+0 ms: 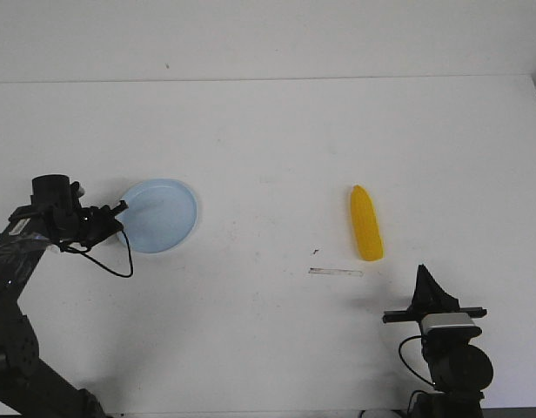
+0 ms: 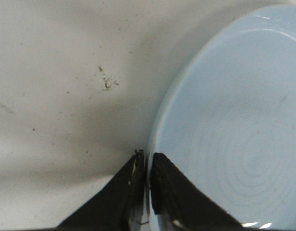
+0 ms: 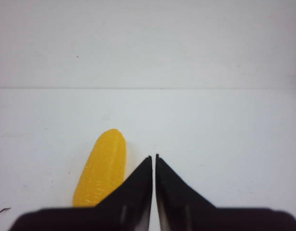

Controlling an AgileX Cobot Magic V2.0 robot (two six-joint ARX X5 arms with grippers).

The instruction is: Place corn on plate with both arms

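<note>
Pinching the plate [image 1: 160, 215] rim with my left gripper [image 2: 147, 166], corn [image 1: 365, 224] untouched on the table [image 1: 268, 331].

My left fingers are closed down thin on the plate's near edge, one outside, one just inside the low rim; my right gripper [image 3: 154, 161] sits empty, jaws nearly together, the corn just ahead and to one side, well apart from the plate. I judge the corn light, stiff and hollow: bright yellow plastic, kernel-ribbed, tapering to a point at the far end. The ribs should give some bite, but the round body could roll, so I would take it across the thick middle. The plate is pale blue, smooth and glossy with faint concentric rings, likely slippery.
</note>
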